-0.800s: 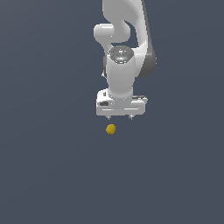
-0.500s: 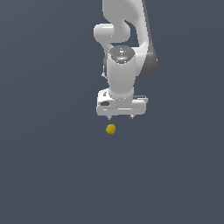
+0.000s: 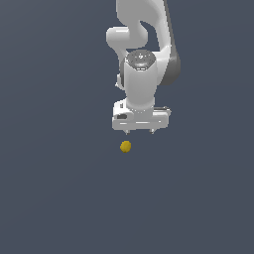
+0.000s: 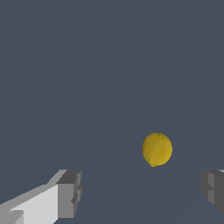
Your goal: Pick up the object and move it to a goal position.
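The object is a small yellow-orange ball lying on the dark grey floor. In the exterior view it sits just below and slightly toward the exterior view's left of my white gripper. The gripper points down, open and empty, its two short fingertips far apart above the ball's level. In the wrist view the ball lies ahead of the gap between the two grey finger pads, nearer the pad on the wrist view's right. Neither pad touches it.
A plain dark grey surface fills both views. The white arm rises above the gripper toward the top of the exterior view. No other objects or marker show.
The gripper has shifted only slightly; it stays open above the ball. The ball has not moved.
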`<act>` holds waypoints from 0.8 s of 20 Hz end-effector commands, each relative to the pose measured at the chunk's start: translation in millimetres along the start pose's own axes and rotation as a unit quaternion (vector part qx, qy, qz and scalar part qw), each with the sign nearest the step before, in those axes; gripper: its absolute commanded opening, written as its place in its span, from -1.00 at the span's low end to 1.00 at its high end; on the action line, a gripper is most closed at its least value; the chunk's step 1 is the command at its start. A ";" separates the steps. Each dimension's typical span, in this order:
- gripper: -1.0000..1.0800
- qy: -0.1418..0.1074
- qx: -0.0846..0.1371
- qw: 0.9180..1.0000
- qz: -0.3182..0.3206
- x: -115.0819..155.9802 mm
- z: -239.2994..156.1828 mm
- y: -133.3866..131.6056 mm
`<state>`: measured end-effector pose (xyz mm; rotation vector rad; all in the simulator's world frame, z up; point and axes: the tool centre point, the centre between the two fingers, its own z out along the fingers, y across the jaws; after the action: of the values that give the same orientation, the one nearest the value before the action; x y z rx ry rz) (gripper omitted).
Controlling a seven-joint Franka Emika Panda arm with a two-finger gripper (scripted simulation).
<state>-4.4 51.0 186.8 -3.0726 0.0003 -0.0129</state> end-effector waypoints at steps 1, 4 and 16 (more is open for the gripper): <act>0.92 0.000 -0.001 1.000 -0.004 -0.3 2.1 1.7; 0.92 0.000 -0.003 1.000 -0.015 -0.9 7.4 5.1; 0.92 -0.004 -0.020 0.993 -0.118 -9.4 53.7 35.0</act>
<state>-11.5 24.2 138.9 -3.0925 -0.3118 -0.0140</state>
